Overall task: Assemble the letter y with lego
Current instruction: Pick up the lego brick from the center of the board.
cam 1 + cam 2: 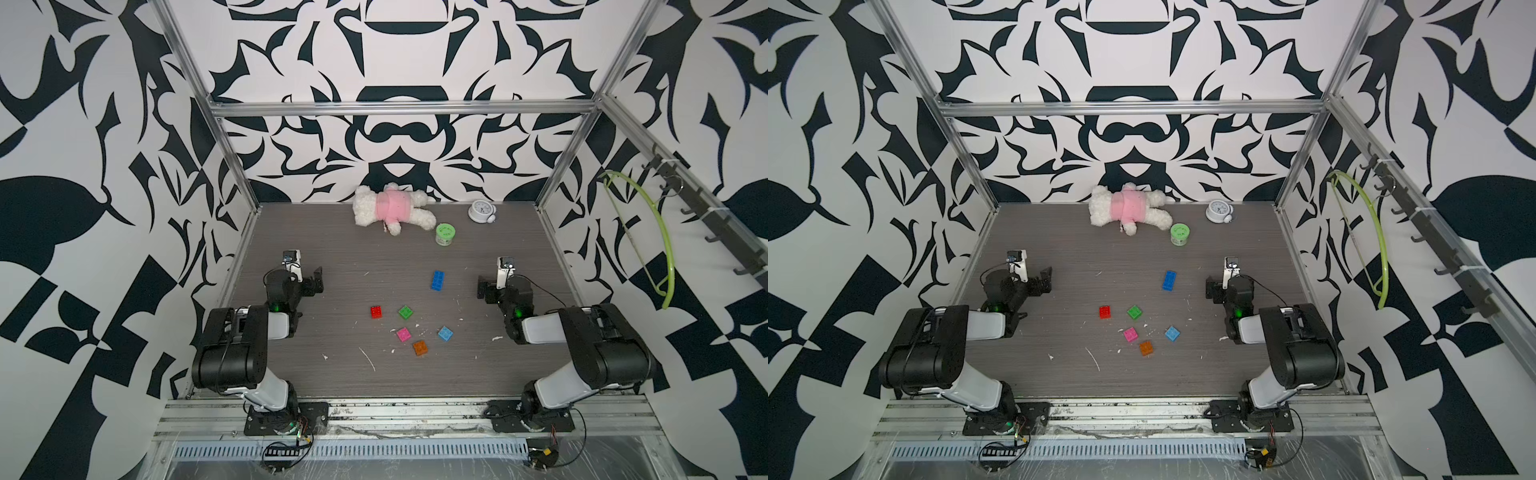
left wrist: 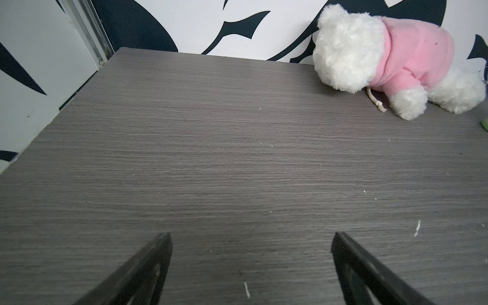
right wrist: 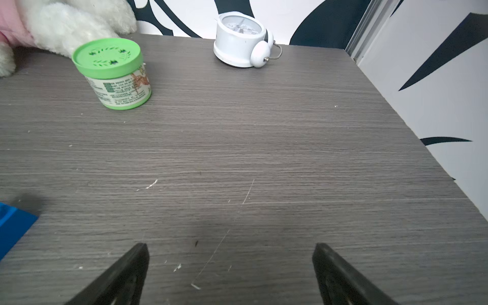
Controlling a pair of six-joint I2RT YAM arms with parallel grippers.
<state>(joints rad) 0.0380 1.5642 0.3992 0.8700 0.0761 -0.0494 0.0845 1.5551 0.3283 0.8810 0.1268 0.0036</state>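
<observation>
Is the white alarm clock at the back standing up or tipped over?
Tipped over. The white round alarm clock lies on its back on the grey table, dial facing up.

matt grey wood-grain surface [image 1: 374,257], scuffed and flecked white. glossy studded plastic lego [image 1: 437,280]. fluffy white plush toy [image 1: 390,208] in soft pink cloth. smooth green plastic tub [image 3: 113,74], paper label. brushed metal frame [image 1: 399,107]. smooth, shiny white clock [image 1: 480,211].
</observation>
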